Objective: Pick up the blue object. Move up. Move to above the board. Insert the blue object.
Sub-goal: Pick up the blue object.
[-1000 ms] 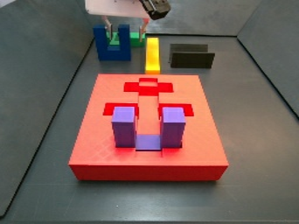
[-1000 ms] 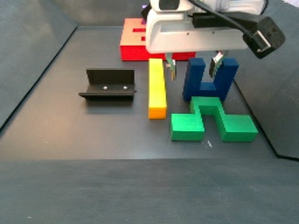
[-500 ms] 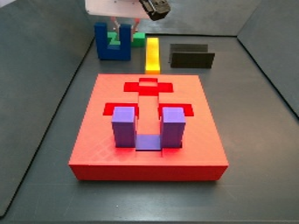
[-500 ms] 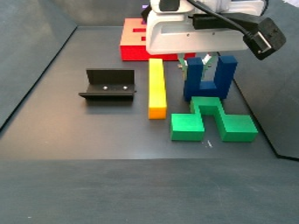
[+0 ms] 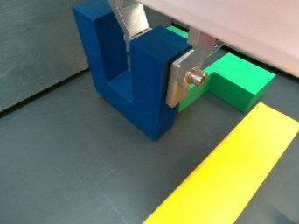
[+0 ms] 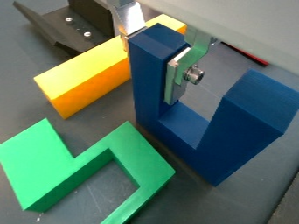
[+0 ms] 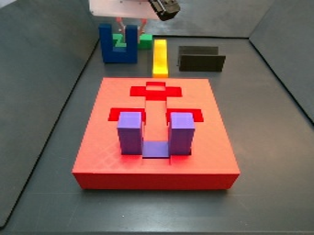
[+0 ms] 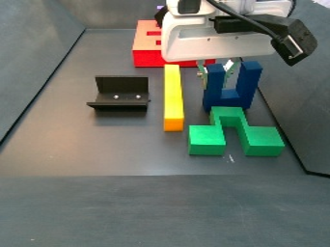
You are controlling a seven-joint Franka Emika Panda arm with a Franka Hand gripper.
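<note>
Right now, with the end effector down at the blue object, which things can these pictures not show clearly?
- Whether the end effector pads actually press the blue object: both wrist views show plates straddling one prong, but the contact faces are hidden.
- The far end of the board in a side view: the robot body covers it.
- The green block in a wrist view: mostly behind the blue object and finger.
- The fixture: cut by the picture edge.

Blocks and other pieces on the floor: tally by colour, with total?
Blue: 1, U block, gripper astride one prong
Purple: 1, U block in the red board
Green: 1, block
Yellow: 1, bar
Red: 1, board
Dark: 1, fixture
Total: 6
</note>
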